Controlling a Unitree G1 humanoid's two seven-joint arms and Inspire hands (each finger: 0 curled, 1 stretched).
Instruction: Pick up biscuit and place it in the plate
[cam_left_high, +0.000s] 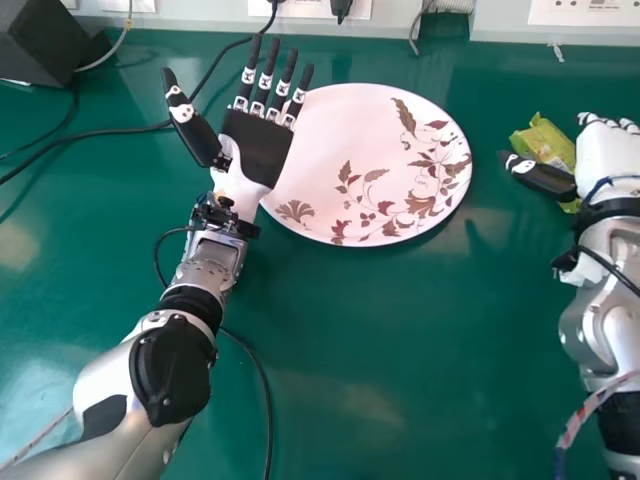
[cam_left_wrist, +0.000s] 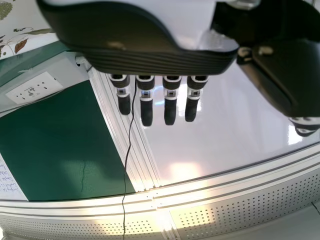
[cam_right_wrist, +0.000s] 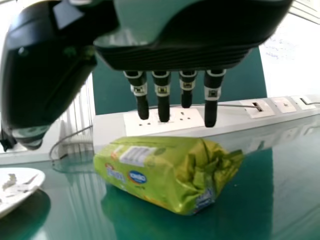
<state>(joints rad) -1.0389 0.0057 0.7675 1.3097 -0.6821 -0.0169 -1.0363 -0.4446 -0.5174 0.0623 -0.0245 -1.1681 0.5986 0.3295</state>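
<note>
The biscuit packet (cam_left_high: 547, 147), in a yellow-green wrapper, lies on the table at the right, partly hidden by my right hand (cam_left_high: 606, 165), whose thumb reaches over toward its near side. In the right wrist view the whole packet (cam_right_wrist: 162, 170) shows lying on its side, and the fingers of my right hand (cam_right_wrist: 163, 100) are straight, apart from it. A white plate (cam_left_high: 335, 130) with brown leaf patterns stands at the middle. My left hand (cam_left_high: 258, 145) is open over the plate's left edge, fingers straight and thumb spread; those fingers show in the left wrist view, my left hand (cam_left_wrist: 170, 102) holding nothing.
Black cables (cam_left_high: 75, 137) run across the table's left part and beside my left forearm. A dark box (cam_left_high: 42, 42) stands at the back left. Along the back edge runs a pale trunking with sockets (cam_left_high: 585, 13).
</note>
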